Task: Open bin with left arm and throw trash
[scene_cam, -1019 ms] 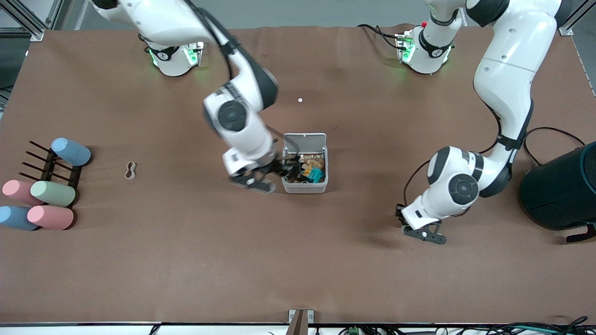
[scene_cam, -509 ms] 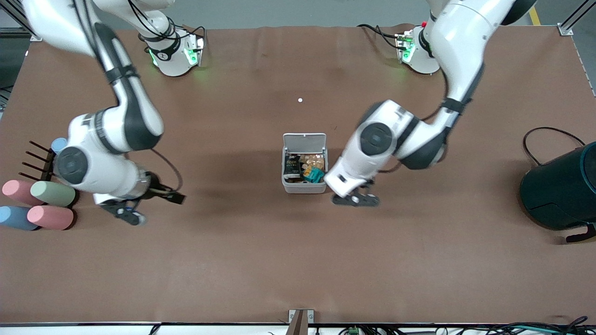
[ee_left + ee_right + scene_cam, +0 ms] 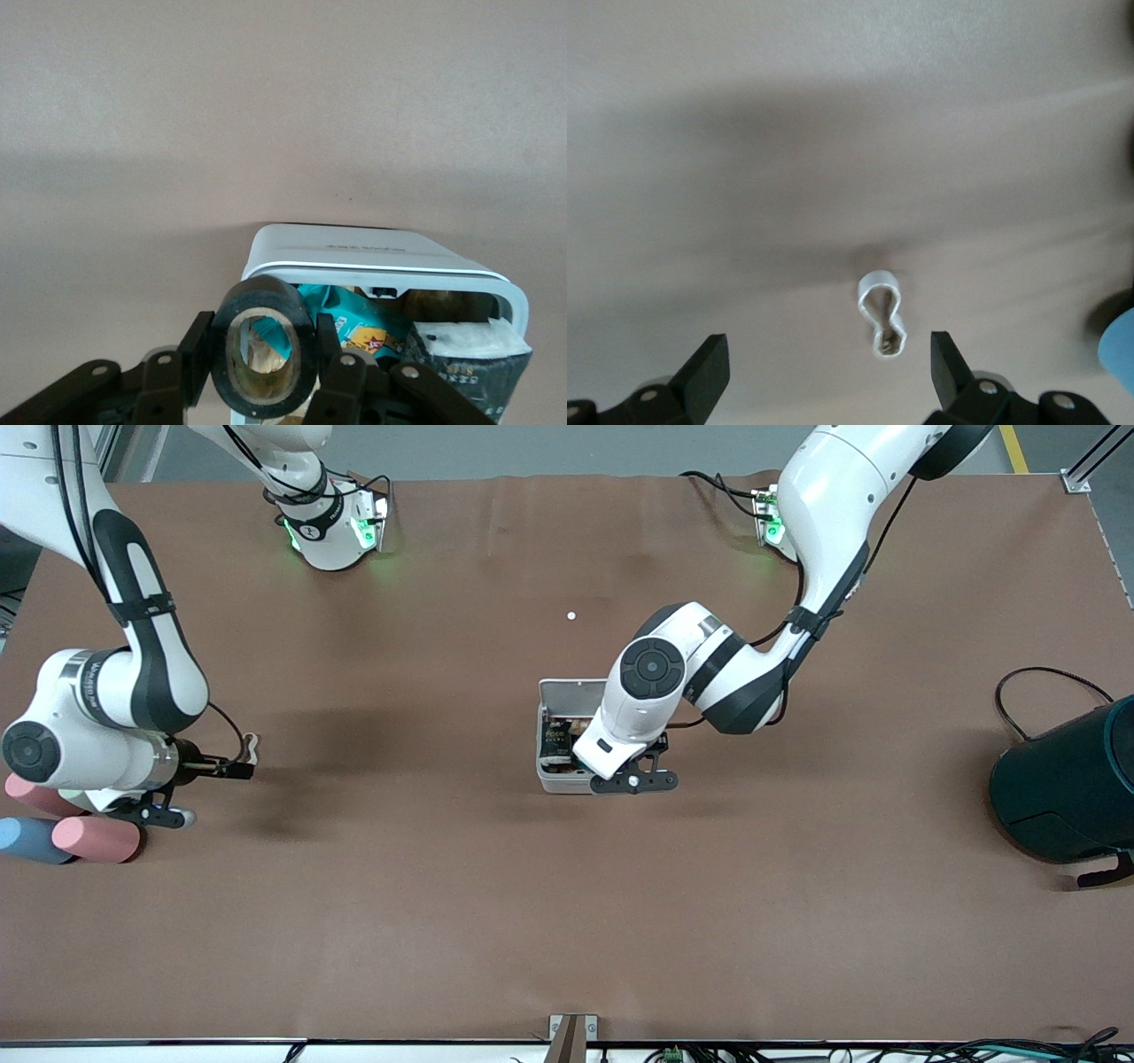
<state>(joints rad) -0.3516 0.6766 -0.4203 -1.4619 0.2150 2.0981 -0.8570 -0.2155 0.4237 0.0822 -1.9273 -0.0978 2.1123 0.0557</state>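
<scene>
The left gripper is clamped on the small black tape roll, one finger on each side of the ring, whose open bore faces the wrist camera. It hangs over the mouth of the bin, whose lid stands open toward the robots' bases. In the left wrist view the bin's mouth lies below the roll, with a teal wrapper and the black printed snack packet already inside. Judgement: release turns on the roll sitting over the mouth and not the rim; it appears to be over the mouth already, so no advance toward the lid seems needed. The right gripper hovers over the desk near the pastel cups, fingers spread wide apart. The beige rubber-band loop lies flat on the desk, just ahead of the finger line and off centre between the tips, nearer the right-hand one, its long axis running away from the fingers, across the closing direction. The right arm is plainly the nearer to it. The front view shows the loop only as a sliver beside the fingertips; the right wrist view alone gives its shape and alignment. The front view hides the roll entirely.
</scene>
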